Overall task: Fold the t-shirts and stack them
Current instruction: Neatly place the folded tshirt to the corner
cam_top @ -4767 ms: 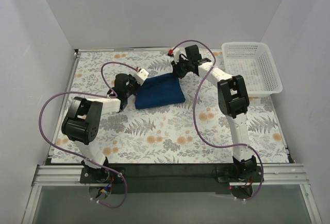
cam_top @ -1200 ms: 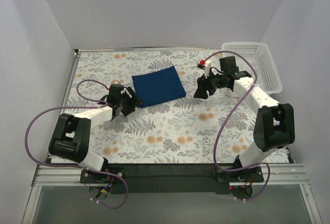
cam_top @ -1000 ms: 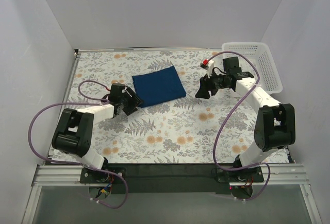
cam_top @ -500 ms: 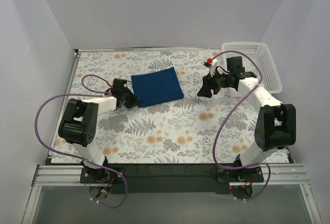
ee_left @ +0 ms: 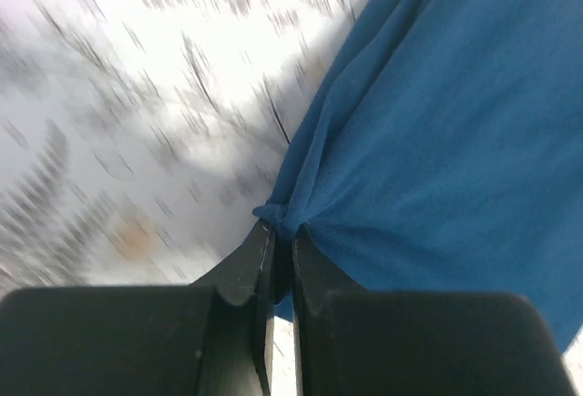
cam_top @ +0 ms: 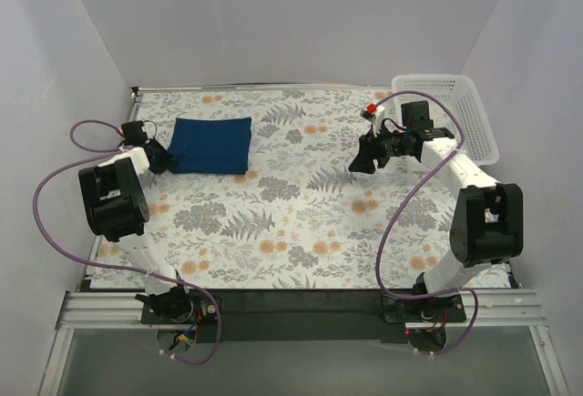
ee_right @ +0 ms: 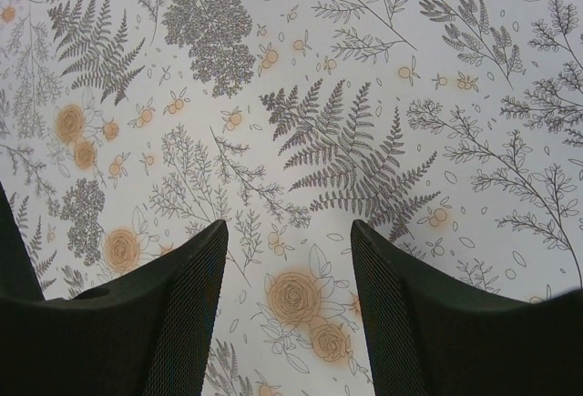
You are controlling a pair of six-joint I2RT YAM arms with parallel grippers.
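A folded navy blue t-shirt (cam_top: 211, 145) lies at the far left of the flowered tablecloth (cam_top: 301, 223). My left gripper (cam_top: 162, 157) sits at its left edge, shut on a pinch of the blue cloth. In the left wrist view the t-shirt (ee_left: 455, 132) fills the right side and its hem bunches between the left gripper's (ee_left: 281, 232) closed fingers. My right gripper (cam_top: 359, 163) hangs open over bare tablecloth at the right, far from the t-shirt. The right wrist view shows the right gripper (ee_right: 290, 232) with only the flower print between its fingers.
A white lattice basket (cam_top: 444, 116) stands at the far right corner, just behind the right arm. White walls close in the table on three sides. A purple cable (cam_top: 55, 182) loops out from the left arm by the left wall.
My left gripper has closed on the t-shirt's edge and dragged the folded shirt from the table's middle to the far left. The right gripper has opened, risen and moved away to the right.
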